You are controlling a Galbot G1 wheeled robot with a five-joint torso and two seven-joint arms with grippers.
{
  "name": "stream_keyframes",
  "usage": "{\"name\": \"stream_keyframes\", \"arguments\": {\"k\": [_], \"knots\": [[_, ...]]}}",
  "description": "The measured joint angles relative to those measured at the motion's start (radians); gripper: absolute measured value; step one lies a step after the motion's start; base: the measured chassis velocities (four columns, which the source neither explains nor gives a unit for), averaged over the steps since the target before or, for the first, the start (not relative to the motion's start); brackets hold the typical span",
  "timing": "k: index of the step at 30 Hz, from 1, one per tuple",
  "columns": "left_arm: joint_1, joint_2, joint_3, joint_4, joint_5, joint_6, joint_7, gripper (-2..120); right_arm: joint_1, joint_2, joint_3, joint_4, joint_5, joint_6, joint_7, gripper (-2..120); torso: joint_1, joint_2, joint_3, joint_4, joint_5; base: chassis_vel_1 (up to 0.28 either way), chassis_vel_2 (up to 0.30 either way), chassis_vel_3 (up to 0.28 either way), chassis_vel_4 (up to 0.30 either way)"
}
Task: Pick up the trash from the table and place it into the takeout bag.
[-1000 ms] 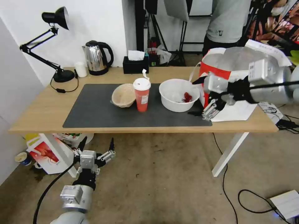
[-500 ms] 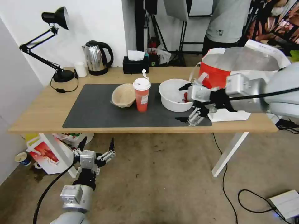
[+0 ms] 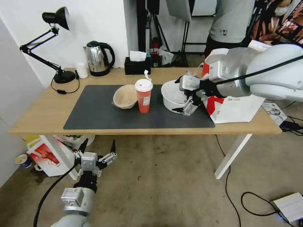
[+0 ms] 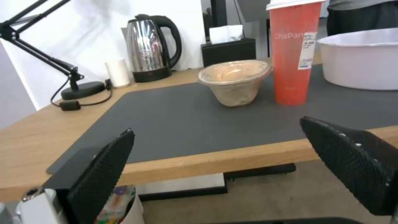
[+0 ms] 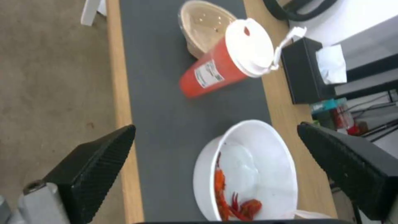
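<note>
Three trash items wait on our table (image 3: 47, 110): pulp bowl (image 3: 125, 96), red cup (image 3: 144, 96), white bowl (image 3: 173, 94). Our left gripper (image 3: 96, 152) idles spread below; our right gripper (image 3: 184, 94), spread, has swung across onto the white bowl, takeout bag (image 3: 232, 105) just beside.

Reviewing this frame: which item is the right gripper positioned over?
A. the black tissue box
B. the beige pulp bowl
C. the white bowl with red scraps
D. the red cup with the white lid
C. The right gripper, jaws open, hangs over the white bowl, whose red scraps lie between its fingers in the right wrist view; the red cup and the beige pulp bowl stand farther left.
</note>
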Motion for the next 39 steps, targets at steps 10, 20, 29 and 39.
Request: {"name": "stream_keyframes", "arguments": {"k": [10, 20, 29, 39], "knots": [[0.0, 0.0, 0.0, 0.0, 0.0, 0.0, 0.0, 100, -0.015, -0.047, -0.008, -0.062, 0.009, -0.038, -0.052, 100, 0.0, 0.0, 0.0, -0.0001, -0.0001, 0.0, 0.0, 0.0, 0.0], [0.0, 0.0, 0.0, 0.0, 0.0, 0.0, 0.0, 100, -0.072, -0.105, -0.008, -0.145, 0.013, -0.064, -0.123, 100, 0.0, 0.0, 0.0, 0.0001, -0.0002, 0.0, 0.0, 0.0, 0.0], [0.0, 0.0, 0.0, 0.0, 0.0, 0.0, 0.0, 100, -0.141, -0.096, 0.0, -0.178, -0.013, -0.08, -0.155, 100, 0.0, 0.0, 0.0, 0.0, 0.0, 0.0, 0.0, 0.0, 0.0], [0.0, 0.0, 0.0, 0.0, 0.0, 0.0, 0.0, 100, -0.177, -0.114, 0.02, -0.218, -0.019, -0.094, -0.183, 100, 0.0, 0.0, 0.0, -0.0001, 0.0, 0.0, 0.0, 0.0, 0.0]]}}
